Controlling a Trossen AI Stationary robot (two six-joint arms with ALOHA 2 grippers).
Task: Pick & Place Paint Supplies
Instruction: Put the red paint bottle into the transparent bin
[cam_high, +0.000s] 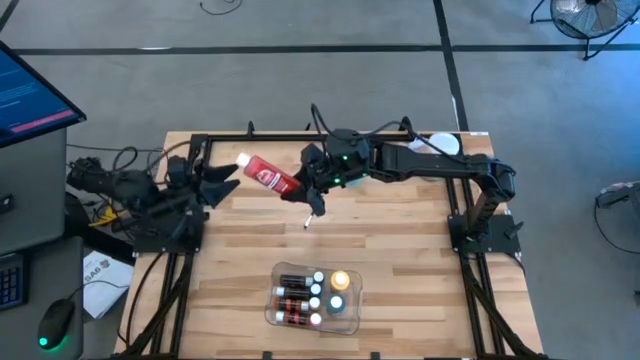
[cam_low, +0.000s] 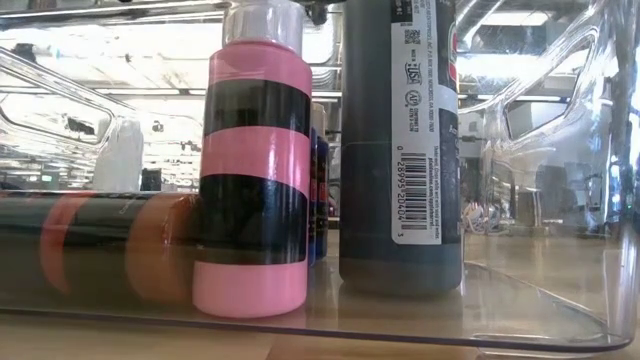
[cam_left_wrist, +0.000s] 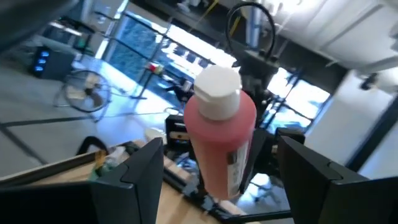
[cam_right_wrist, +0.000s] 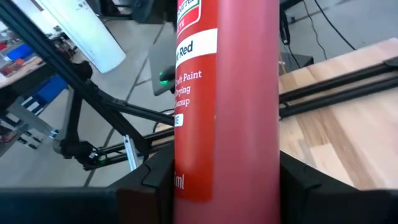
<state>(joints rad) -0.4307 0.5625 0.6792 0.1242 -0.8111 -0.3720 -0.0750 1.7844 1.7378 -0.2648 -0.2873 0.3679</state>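
A large red plastic paint bottle with a white cap (cam_high: 266, 174) is lying tilted above the wooden table's far side, while small white-capped paint bottles (cam_high: 300, 297) are sitting packed together near its front edge.

Pale wooden slatted table top (cam_high: 400, 250) framed by black metal rails. Clear rectangular plastic tray (cam_high: 345, 322) near the front edge, its transparent curved wall (cam_low: 560, 150) filling the low view. Grey concrete floor (cam_high: 300, 90) crossed by dark tape lines. Blue-lit monitor screen (cam_high: 30, 95) at far left, above a grey desk edge with a black mouse glowing green (cam_high: 55, 325) and a white printed sheet (cam_high: 100, 285). Round metal fan (cam_high: 585, 15) in the far right corner.
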